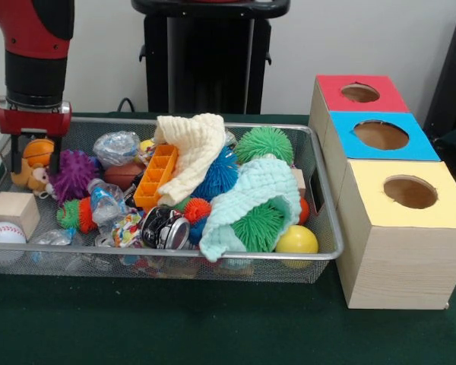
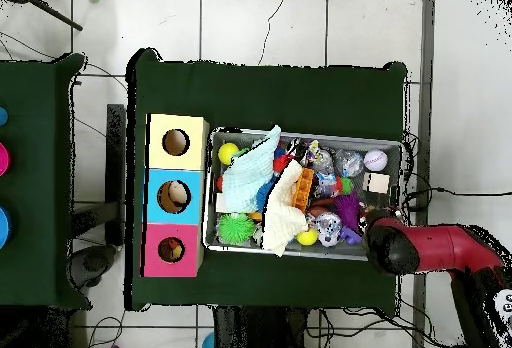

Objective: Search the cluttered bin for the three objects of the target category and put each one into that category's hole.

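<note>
Clutter fills the wire bin (image 1: 325, 220) on the green bench (image 1: 213, 327), and we cannot tell which category is the target. Among the heap we see a cream cloth (image 1: 191, 148), a mint cloth (image 1: 252, 194) draped over a green spiky ball (image 1: 258, 226), a second green spiky ball (image 1: 264, 142), a blue spiky ball (image 1: 219, 173), an orange tray (image 1: 155, 176), a yellow ball (image 1: 296, 240), a purple spiky ball (image 1: 74, 175), a wooden cube (image 1: 13, 211) and a baseball (image 1: 1, 234). Just beside the bin stands the wooden box with three holes: red hole (image 1: 360, 93), blue hole (image 1: 381, 134) and yellow hole (image 1: 410, 192). From overhead we see something lying inside the blue and red holes. Our arm (image 1: 36, 53) hangs over the bin's corner, the pincer (image 1: 33, 160) reaching down around a small orange ball (image 1: 38, 152) above a toy animal (image 1: 32, 179); it is released.
</note>
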